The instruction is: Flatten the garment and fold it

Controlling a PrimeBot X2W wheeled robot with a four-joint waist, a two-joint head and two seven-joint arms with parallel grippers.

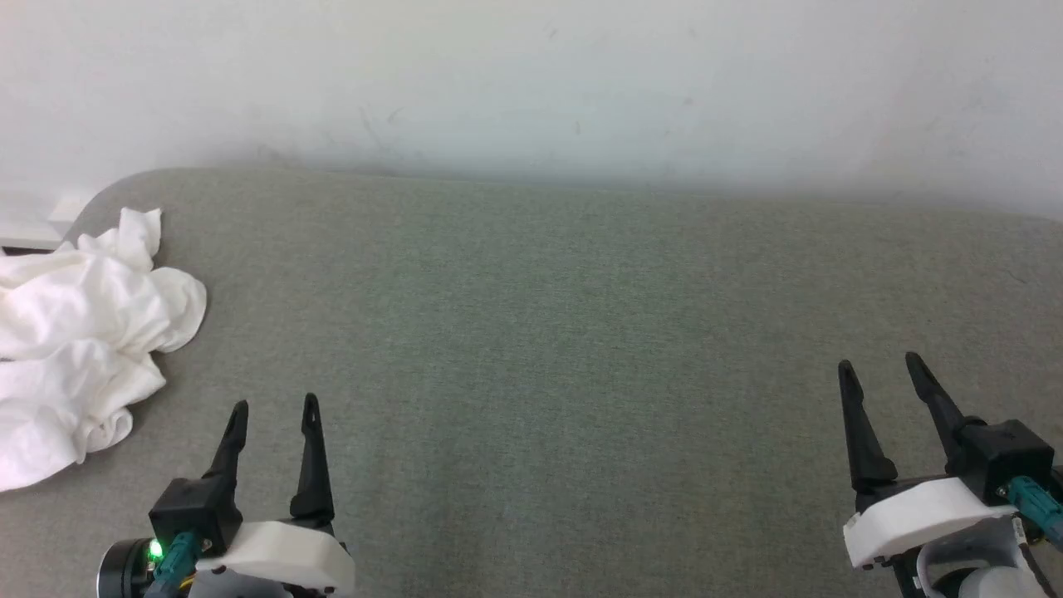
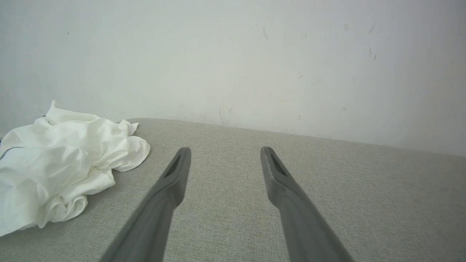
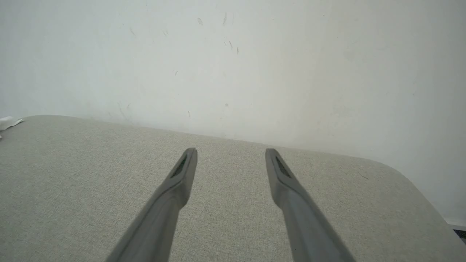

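Observation:
The garment (image 1: 79, 332) is a crumpled white heap at the far left of the grey table, partly cut off by the head view's edge. In the left wrist view the garment (image 2: 62, 163) lies left of my fingers, apart from them, with a thin dark seam line at its left side. My left gripper (image 1: 274, 407) stands open at the lower left, just right of the heap, holding nothing. My right gripper (image 1: 879, 361) is open at the lower right, far from the cloth, empty. From the right wrist, a small white tip of the garment (image 3: 9, 122) shows at the left edge.
The grey fabric-covered table (image 1: 565, 349) has rounded far corners and stands against a pale scuffed wall (image 1: 531, 83). Its right rounded corner (image 3: 411, 182) shows in the right wrist view, with a strip of floor edge beyond.

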